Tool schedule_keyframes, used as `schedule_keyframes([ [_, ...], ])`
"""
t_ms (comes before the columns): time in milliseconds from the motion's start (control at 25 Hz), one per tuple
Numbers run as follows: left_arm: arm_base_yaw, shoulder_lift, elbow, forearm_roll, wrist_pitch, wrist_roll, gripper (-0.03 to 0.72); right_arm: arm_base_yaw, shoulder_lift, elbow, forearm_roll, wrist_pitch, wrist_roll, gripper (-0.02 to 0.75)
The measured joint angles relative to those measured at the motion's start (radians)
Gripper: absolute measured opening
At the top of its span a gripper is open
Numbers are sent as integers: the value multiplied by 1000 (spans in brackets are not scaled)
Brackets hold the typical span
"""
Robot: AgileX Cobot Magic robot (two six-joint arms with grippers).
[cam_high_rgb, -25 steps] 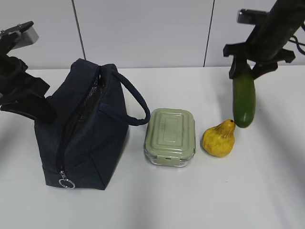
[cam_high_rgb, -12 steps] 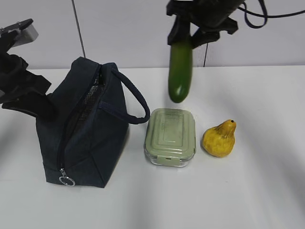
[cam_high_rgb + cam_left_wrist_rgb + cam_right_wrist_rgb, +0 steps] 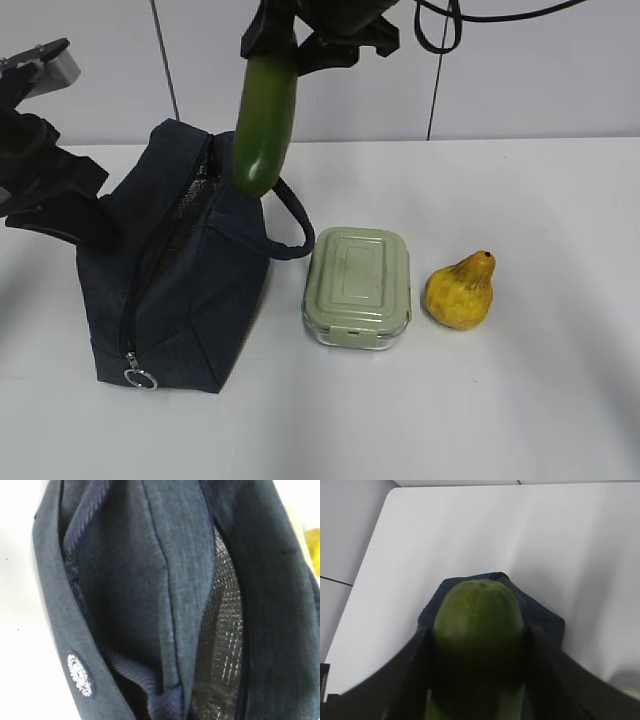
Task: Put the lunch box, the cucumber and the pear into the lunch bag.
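The right claw (image 3: pixel 270 55) pinches the cucumber (image 3: pixel 264 125) by its upper end, its two dark fingers (image 3: pixel 410 675) pressed against either flank of the fruit in the right wrist view. The cucumber hangs nearly upright, well clear of the worktop (image 3: pixel 520 400), its rounded lower tip level with the top edge of the lunch bag (image 3: pixel 175 290) and overlapping the bag's rear handle (image 3: pixel 290 215) in the exterior view. It is smooth, dark green and thick, with a lighter sheen along one side. From the right wrist view its blunt tip points down at the dark bag below.

The left claw (image 3: pixel 60 215) sits against the left side of the lunch bag; it is shut, most likely gripping the fabric. The left wrist view shows navy fabric folds, a small round white emblem (image 3: pixel 80 674) and the gap of the opening with silver grid lining (image 3: pixel 222 645) inside.

The bag stands on the worktop with its zipper parted along the top and a metal ring pull (image 3: pixel 138 380) hanging at the lower front corner. Just right of it lies the lunch box (image 3: pixel 358 287), sage-green lid up, and beside that the pear (image 3: pixel 460 292), yellow with brown blotches, resting on its side with the neck pointing up and right.
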Motion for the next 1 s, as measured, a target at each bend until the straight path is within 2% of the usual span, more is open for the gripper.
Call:
schedule_keyframes([
  [440, 0, 0, 0, -5, -2, 0, 3, 69, 11, 0, 128, -123, -67, 393],
  [680, 0, 0, 0, -6, -3, 0, 3, 103, 84, -2, 111, -216, -221, 393],
  [840, 0, 0, 0, -7, -4, 0, 3, 103, 141, -2, 71, -194, -245, 393],
  [1000, 0, 0, 0, -9, -8, 0, 3, 105, 168, -2, 70, -102, -247, 393],
])
